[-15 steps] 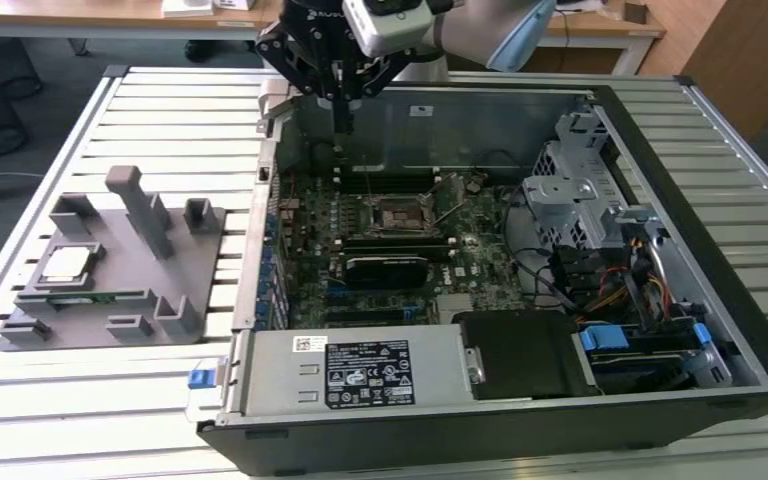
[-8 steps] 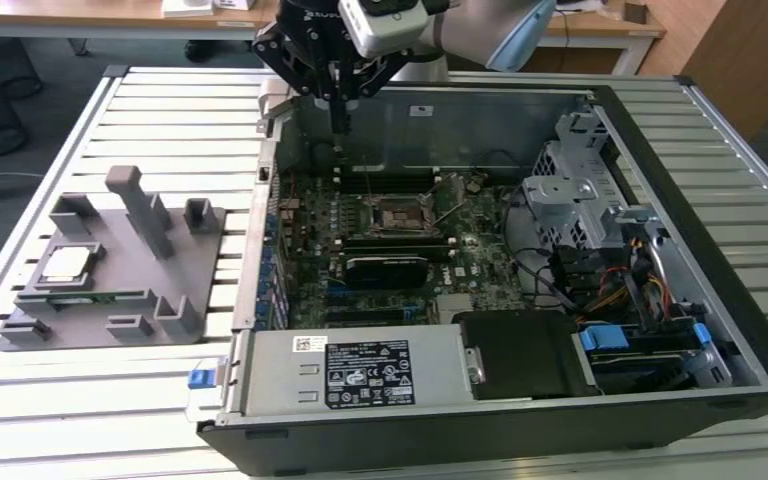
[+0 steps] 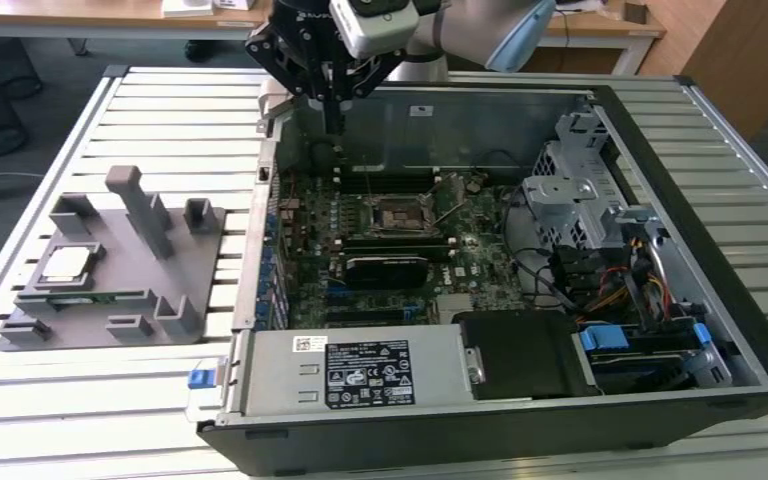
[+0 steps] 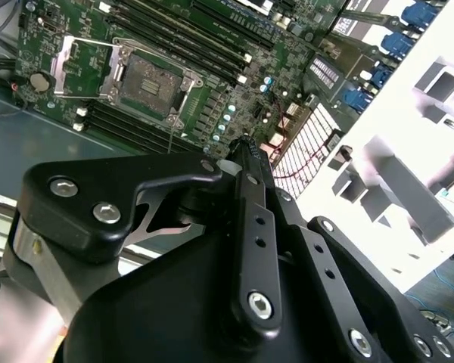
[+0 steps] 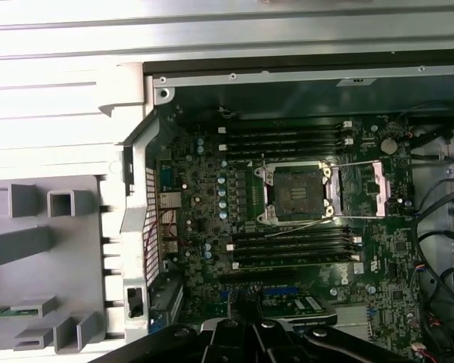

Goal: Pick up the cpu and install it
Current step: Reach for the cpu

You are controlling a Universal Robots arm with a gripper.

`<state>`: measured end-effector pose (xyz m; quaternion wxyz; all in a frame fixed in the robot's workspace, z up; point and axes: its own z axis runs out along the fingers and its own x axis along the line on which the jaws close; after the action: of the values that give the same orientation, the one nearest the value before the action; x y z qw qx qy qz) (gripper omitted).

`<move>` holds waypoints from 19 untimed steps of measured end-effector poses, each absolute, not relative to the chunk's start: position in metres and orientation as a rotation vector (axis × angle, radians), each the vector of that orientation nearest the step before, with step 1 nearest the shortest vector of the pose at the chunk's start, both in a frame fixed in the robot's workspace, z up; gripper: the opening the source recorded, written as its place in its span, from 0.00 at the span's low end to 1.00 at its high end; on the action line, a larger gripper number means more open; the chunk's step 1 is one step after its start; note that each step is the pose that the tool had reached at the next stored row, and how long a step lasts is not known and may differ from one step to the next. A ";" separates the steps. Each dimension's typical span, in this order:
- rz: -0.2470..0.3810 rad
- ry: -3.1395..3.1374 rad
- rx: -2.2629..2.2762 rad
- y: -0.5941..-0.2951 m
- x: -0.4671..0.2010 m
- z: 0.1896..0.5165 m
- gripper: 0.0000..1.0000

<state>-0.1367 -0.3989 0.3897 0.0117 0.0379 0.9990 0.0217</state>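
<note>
the cpu (image 3: 67, 263) lies flat on the grey fixture (image 3: 177, 275) on the table (image 3: 91, 400), well apart from the jaws. the jaws hang together and empty above the case (image 3: 491, 430), at its far corner on the exterior view's left. the socket (image 5: 296, 193) stands open, its lid folded aside. a good pick likely needs the jaws parted, centred over the chip and level, gripping its pale edges only.
</note>
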 end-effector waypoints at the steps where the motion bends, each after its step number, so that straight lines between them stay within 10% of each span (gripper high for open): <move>1: 0.068 3.115 0.118 -0.399 -0.138 0.390 0.11; 19: 0.068 3.116 0.118 -0.399 -0.150 0.388 0.11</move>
<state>-0.1495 -0.3989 0.3881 0.0113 0.0379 0.9990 0.0216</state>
